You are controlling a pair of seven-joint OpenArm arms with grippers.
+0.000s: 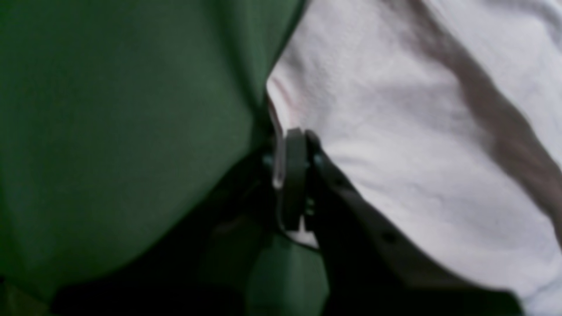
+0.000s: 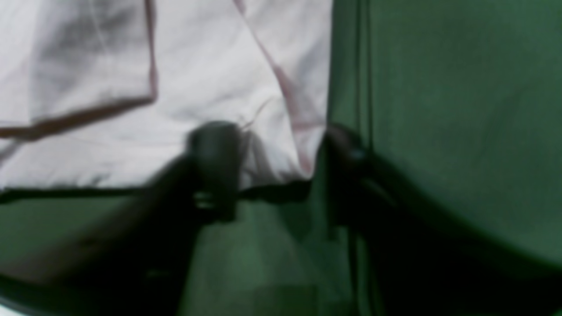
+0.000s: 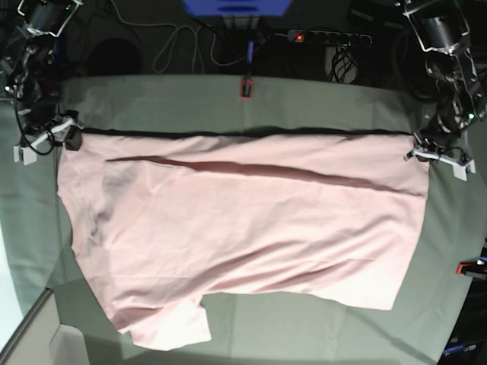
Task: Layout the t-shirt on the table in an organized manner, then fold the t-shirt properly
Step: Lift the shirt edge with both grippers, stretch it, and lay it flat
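T-shirt (image 3: 243,228) is pinched at far corners: left gripper (image 1: 292,175) clamped on edge, right gripper (image 2: 272,171) fingers apart astride corner; red clamp (image 3: 245,87) behind.

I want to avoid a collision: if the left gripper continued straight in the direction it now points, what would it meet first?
The left gripper is shut on the t-shirt edge, so more t-shirt cloth lies directly ahead, with the table cover beside it. Depth is unclear.

One t-shirt (image 3: 243,228), one table (image 3: 228,103), two clamps (image 3: 246,87) (red-and-black)
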